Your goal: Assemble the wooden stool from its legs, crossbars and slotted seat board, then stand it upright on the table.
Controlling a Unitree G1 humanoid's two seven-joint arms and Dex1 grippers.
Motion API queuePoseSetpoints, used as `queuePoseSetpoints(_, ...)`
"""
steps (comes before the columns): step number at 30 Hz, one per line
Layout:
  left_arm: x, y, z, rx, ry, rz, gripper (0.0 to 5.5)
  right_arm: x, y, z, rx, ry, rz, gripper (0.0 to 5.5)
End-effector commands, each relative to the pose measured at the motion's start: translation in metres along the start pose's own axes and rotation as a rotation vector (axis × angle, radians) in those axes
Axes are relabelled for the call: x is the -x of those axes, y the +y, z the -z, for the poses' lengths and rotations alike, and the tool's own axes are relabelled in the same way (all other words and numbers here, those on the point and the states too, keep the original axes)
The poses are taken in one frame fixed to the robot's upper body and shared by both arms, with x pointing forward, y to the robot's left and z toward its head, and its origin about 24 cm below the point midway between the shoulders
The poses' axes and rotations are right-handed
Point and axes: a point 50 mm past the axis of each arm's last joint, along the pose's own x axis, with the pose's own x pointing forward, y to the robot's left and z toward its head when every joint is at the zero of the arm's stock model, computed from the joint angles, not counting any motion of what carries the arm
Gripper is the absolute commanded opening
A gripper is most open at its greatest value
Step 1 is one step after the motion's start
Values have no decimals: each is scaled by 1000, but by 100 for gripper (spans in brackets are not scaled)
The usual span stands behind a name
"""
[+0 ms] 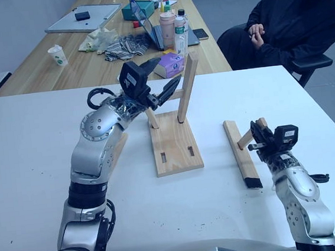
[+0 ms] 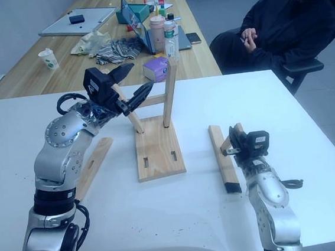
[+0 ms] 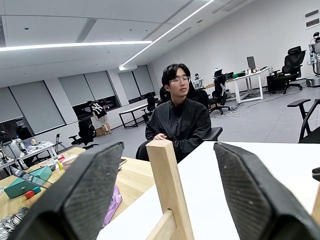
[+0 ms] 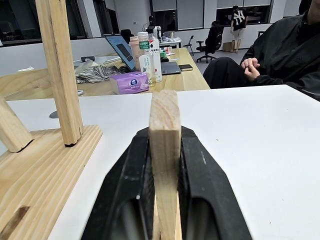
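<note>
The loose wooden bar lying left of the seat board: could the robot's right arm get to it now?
Probably not. The right gripper is shut on another wooden piece, and the seat board with its upright leg stands between it and the loose wooden bar.

Left claw (image 2: 133, 86) open, right claw (image 2: 238, 145) clamping wooden leg (image 2: 229, 140)

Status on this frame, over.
Left gripper open short of upright leg. Right gripper shut on loose leg piece. Seat board flat, two slots unfilled. Spare bar left of board.
</note>
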Motion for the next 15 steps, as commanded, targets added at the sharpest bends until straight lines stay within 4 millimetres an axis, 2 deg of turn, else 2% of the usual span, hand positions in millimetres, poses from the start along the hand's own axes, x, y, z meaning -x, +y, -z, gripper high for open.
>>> queuePoseSetpoints(1, 2, 0, 0, -1, 12, -2, 330, 11, 4, 16, -16, 119, 9, 40)
queuePoseSetpoints(4, 4, 0, 0, 5, 14, -11, 330, 9, 5, 15, -11, 122, -12, 40)
queuePoseSetpoints(12, 0, -3, 1, 13, 10, -1, 330, -16, -3, 31, 72, 198, -69, 40)
queuePoseSetpoints(15, 2, -3, 1, 13, 10, -10, 330, -12, -12, 41, 109, 282, -16, 40)
